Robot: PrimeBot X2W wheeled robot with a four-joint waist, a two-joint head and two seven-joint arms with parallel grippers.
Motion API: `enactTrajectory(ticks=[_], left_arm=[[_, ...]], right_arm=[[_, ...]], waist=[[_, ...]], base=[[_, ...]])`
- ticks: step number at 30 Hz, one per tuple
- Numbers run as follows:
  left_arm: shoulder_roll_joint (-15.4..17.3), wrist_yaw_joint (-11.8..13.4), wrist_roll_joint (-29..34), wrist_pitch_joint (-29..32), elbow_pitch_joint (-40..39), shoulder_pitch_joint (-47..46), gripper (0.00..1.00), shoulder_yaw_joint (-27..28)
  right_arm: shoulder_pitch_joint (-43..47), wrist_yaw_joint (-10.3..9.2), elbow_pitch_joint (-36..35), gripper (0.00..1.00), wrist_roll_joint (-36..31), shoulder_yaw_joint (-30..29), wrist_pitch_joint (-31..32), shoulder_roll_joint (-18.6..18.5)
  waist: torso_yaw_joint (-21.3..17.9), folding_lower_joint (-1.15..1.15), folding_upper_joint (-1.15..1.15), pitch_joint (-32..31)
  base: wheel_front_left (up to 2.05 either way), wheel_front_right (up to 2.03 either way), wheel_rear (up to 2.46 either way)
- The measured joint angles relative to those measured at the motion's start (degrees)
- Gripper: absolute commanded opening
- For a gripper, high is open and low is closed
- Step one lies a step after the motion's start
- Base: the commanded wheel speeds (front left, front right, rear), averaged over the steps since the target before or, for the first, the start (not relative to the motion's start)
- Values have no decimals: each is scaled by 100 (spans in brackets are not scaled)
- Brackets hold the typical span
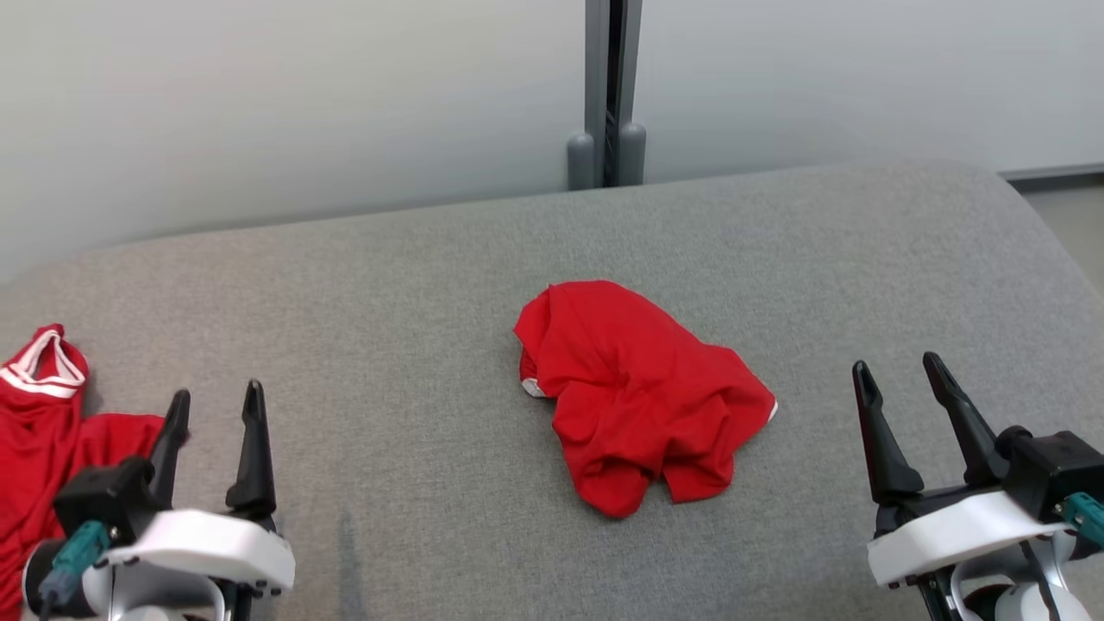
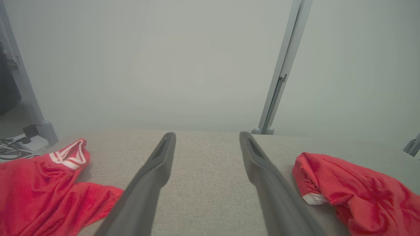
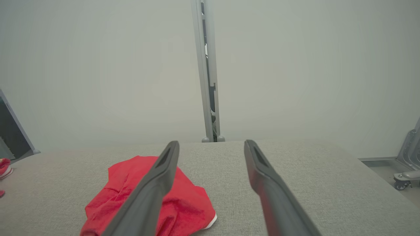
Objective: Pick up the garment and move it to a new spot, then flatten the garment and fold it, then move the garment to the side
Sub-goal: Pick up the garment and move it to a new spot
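Observation:
A crumpled red garment [image 1: 638, 397] lies in a heap in the middle of the grey padded surface [image 1: 388, 285], a bit of white trim showing at its edges. It sits to the right of the fingers in the left wrist view [image 2: 361, 193] and partly behind the left finger in the right wrist view [image 3: 183, 203]. My left gripper [image 1: 216, 392] stands open at the lower left, with nothing between its fingers [image 2: 206, 134]. My right gripper [image 1: 897, 364] stands open at the lower right, also holding nothing [image 3: 211, 142]. Both are well apart from the heap.
A second red garment with white-striped trim [image 1: 43, 431] lies at the surface's left edge, just left of my left gripper [image 2: 39, 193]. A grey post [image 1: 608, 86] rises behind the far edge against a pale wall. The surface rounds off at the right [image 1: 1061, 233].

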Motion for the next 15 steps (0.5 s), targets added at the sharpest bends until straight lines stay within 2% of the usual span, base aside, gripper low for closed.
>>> enactTrajectory(ticks=[15], left_arm=[[199, 285, 190, 333, -812, 706, 100, -238]], right_arm=[[421, 0, -57, 100, -11, -94, 319, -85]], waist=[[22, 0, 0, -430]], base=[[0, 0, 0]])
